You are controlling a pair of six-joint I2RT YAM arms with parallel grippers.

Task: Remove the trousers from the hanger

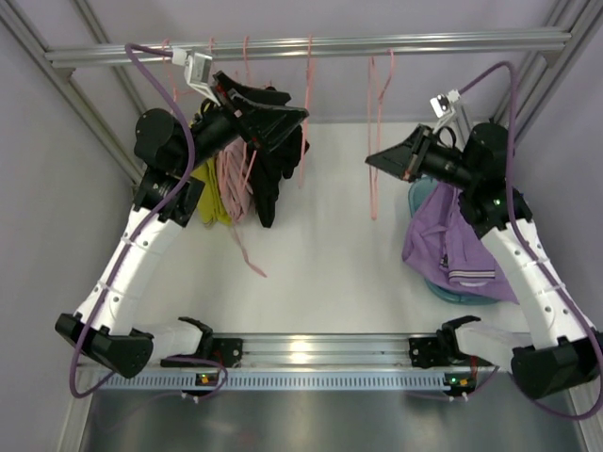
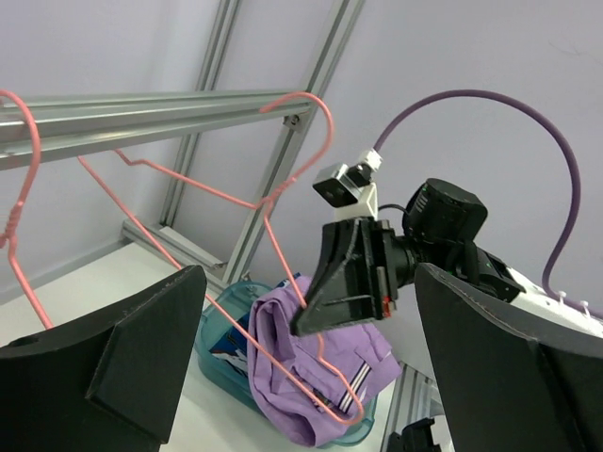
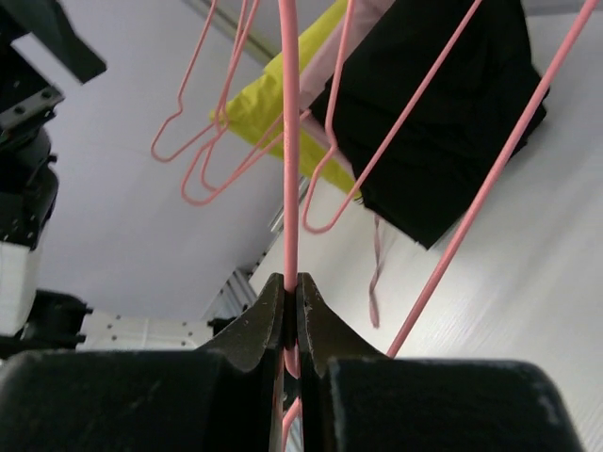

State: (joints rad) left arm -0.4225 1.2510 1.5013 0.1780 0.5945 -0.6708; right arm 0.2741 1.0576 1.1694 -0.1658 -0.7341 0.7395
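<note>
Purple striped trousers lie in the teal plastic tub at right, freed, I judge; my right gripper pinches the bare pink wire hanger, left gripper open.

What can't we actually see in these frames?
- Top external: left gripper covers where the black garment meets its hanger.
- Right wrist: right gripper hides the pink hanger below the pinch.
- Left wrist: purple garment covers the teal basket contents.
</note>
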